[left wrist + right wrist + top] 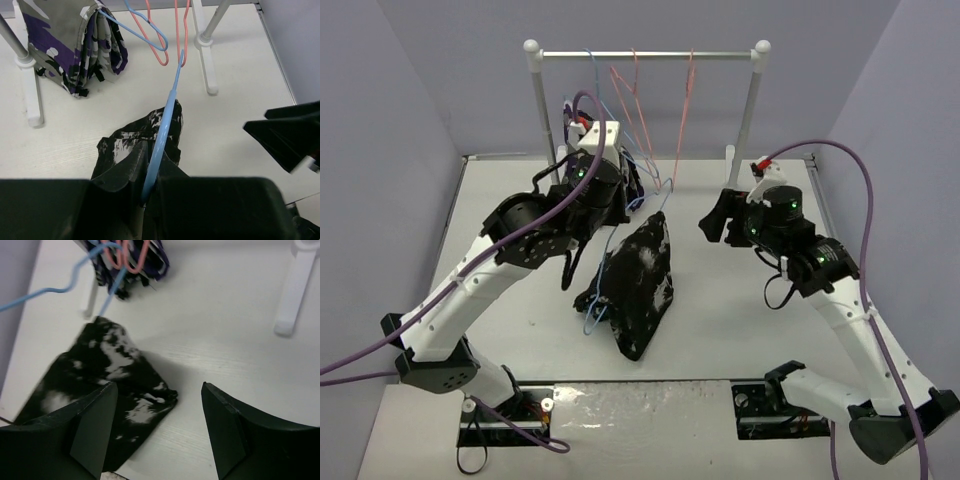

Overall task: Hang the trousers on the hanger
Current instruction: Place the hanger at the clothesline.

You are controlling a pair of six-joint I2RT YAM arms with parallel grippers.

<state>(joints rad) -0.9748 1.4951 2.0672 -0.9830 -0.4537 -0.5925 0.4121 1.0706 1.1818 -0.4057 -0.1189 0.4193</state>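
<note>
White table (750, 330): left gripper (148, 181) clamped on hanger (166, 117), likely steadying it under draped trousers (642, 285); right gripper (157, 425) apart, hovering ready to assist.

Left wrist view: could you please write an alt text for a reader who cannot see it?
The left gripper is shut on the light-blue hanger, whose wire runs away across the black, white-splotched trousers draped over it above the white table. Behind, a purple patterned garment and pink hangers hang at a rack.

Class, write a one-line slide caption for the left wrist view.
Left hand pinching thin light-blue wire hanger over black white-splotched fabric trousers.
</note>
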